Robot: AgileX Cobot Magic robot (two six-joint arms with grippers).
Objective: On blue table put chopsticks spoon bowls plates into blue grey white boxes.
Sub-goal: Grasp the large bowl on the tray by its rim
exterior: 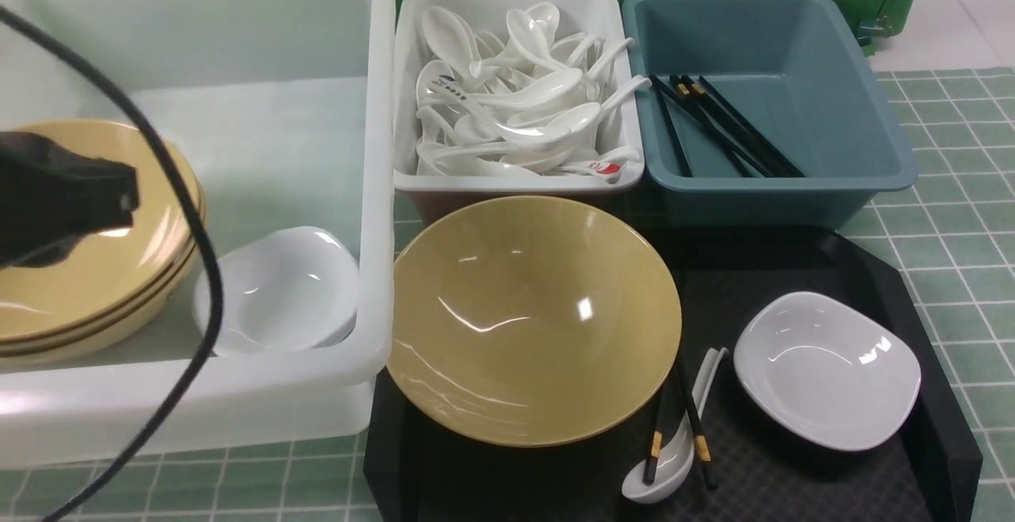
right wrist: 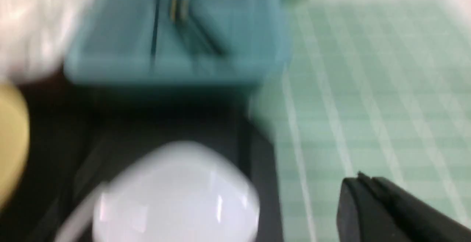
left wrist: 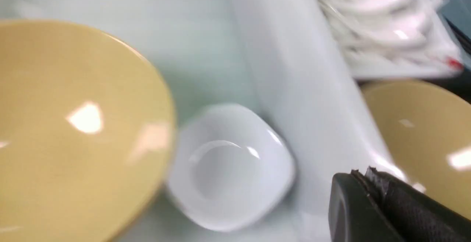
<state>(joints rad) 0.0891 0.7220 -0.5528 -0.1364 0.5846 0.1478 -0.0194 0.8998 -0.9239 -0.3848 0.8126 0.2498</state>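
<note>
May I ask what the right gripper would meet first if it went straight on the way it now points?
Probably the blue table, beside the black tray: nothing else shows ahead of the right gripper, though the blurred wrist view leaves depth unclear.

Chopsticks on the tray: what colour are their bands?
Gold, on black chopsticks; front view shows it best.

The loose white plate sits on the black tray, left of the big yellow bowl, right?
No. In the front view the white plate sits on the black tray to the right of the big yellow bowl, not the left.
</note>
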